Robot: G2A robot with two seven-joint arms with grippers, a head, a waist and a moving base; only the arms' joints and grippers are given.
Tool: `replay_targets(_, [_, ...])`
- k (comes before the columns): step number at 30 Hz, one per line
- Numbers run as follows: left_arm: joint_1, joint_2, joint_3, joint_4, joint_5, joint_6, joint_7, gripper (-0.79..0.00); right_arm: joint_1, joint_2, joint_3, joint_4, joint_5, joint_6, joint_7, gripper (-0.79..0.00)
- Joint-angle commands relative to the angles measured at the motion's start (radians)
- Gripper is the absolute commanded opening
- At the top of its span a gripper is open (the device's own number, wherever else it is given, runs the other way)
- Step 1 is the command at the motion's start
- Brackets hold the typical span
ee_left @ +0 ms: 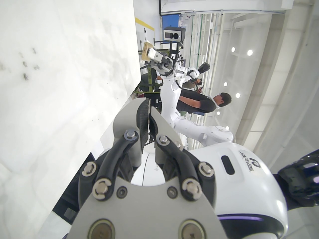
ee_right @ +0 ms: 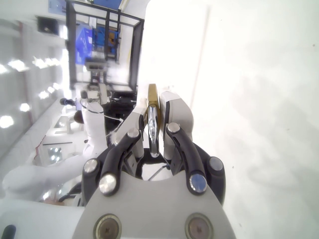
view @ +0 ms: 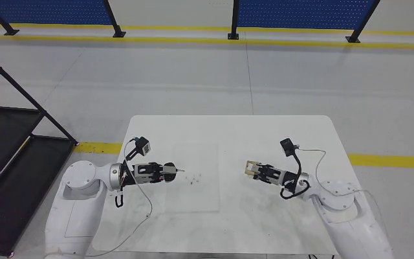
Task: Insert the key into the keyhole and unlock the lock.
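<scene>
Well, over the tabletop (view: 233, 136) nearer its left edge, the left gripper (view: 169, 171) pinches the key (view: 178, 170). Around the middle, the right gripper (view: 253, 170) has its jaws clamped on the brass lock (ee_right: 152, 95), apart from the key.

I see the white table (view: 272, 136) from overhead, with the arms entering at the lower frame. Cameras close behind the left gripper (ee_left: 148, 108) and right gripper (ee_right: 154, 100) look across it, rolled sideways, each catching the opposite arm.
</scene>
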Motion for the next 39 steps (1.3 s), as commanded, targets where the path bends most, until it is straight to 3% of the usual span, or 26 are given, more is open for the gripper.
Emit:
replay_targets(1, [0.000,0.000,0.000,0.000,0.000,0.000,0.000,-0.785,-0.037,0.000,0.006,-0.020,0.073,-0.025,0.005,-0.785])
replay_targets(10, [0.000,0.000,0.000,0.000,0.000,0.000,0.000,-0.785,-0.126,0.001,0.012,-0.101,0.229,-0.064,0.014,-0.785])
replay_targets(27, [0.002,0.000,0.001,0.002,-0.002,-0.003,0.019,-0.785,-0.119,0.003,-0.005,-0.134,0.250,-0.021,0.015,-0.785])
replay_targets(32, [0.018,-0.006,0.052,0.025,-0.102,-0.040,0.056,-0.785,-0.119,0.003,-0.005,-0.134,0.250,-0.021,0.015,-0.785])
replay_targets(39, [-0.013,-0.014,0.170,0.056,-0.148,-0.086,0.090,-0.785,-0.119,0.003,-0.005,-0.134,0.250,-0.021,0.015,-0.785])
